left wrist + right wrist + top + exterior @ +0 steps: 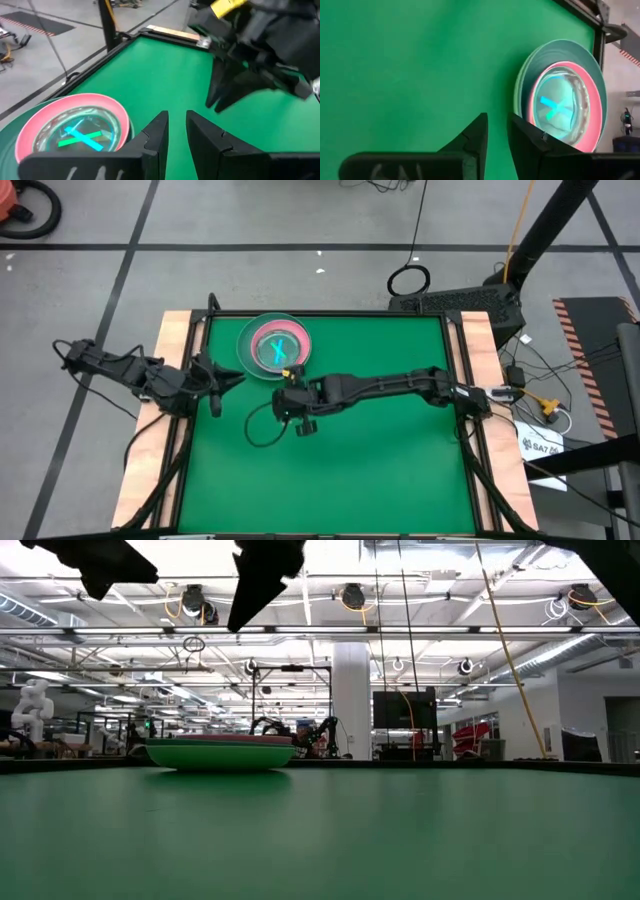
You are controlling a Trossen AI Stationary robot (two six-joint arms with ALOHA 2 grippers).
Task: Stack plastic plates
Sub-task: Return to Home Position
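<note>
On the green table, most of the matte mat lies bare. The whole near half and the right side are open, bounded by pale wooden rails along the sides and a black frame at the far edge.

The stack of plastic plates sits toward that far edge, left of centre. Reaching in from the right side, the right gripper hangs just beside the stack's near rim. The left gripper waits at the mat's left border, near the stack but apart from it.

From above we see only dark shapes. Each wrist view shows that arm's own two fingers parted by a narrow slit, gripping nothing.

Only the low view gives the profile: the light green plate is a shallow dish with a curved underside, a thin pink line above it. The wrist views show nested round rims instead, with a glossy pink plate inside a grey-teal edge. At the centre lie the small translucent plates, through which a cyan-and-green cross shows.
</note>
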